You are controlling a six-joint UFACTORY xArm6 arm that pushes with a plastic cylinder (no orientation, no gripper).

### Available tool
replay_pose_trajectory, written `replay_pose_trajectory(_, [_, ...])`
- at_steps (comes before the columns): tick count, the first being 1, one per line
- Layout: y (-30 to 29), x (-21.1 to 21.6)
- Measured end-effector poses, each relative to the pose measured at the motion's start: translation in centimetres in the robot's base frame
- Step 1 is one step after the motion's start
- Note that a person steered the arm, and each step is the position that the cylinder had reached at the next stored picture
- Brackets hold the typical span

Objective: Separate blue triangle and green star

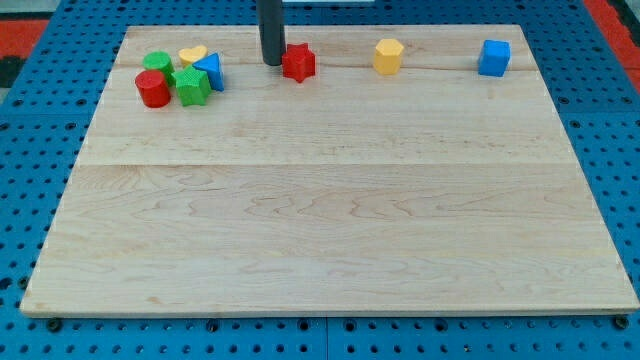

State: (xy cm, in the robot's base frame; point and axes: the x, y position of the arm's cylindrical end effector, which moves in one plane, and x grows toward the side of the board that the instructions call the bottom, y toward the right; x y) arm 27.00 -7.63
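Camera view: the wooden tabletop (330,230) lies on a blue perforated base (30,170). My tip (272,63) stands near the table's top edge, left of centre, as the lower end of a straight dark rod; it holds nothing and has no jaws to open or close. It sits just beside the left side of the red star (298,63); contact cannot be confirmed. The blue triangle (210,71) lies to the view's left of my tip, near it but apart from it. The green star (192,87) lies just left of and below the blue triangle, touching it or nearly so. Both belong to a cluster near the top-left corner, together with a yellow block (192,54), a green block (157,64) and a red cylinder (152,89). A yellow hexagonal block (388,56) stands along the top edge right of the red star, well apart from it. A blue cube (494,57) stands near the top-right corner.
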Motion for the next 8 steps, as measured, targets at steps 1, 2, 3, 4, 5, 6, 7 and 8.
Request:
replay_pose_trajectory(1, [-1.3, 3.6])
replay_pose_trajectory(2, [-3.0, 3.8])
replay_pose_trajectory(3, [-3.1, 4.4])
replay_pose_trajectory(4, [-2.8, 6.6])
replay_pose_trajectory(5, [-7.4, 8.4])
replay_pose_trajectory(6, [-11.2, 7.2])
replay_pose_trajectory(7, [-11.2, 3.4])
replay_pose_trajectory(8, [-10.8, 1.8])
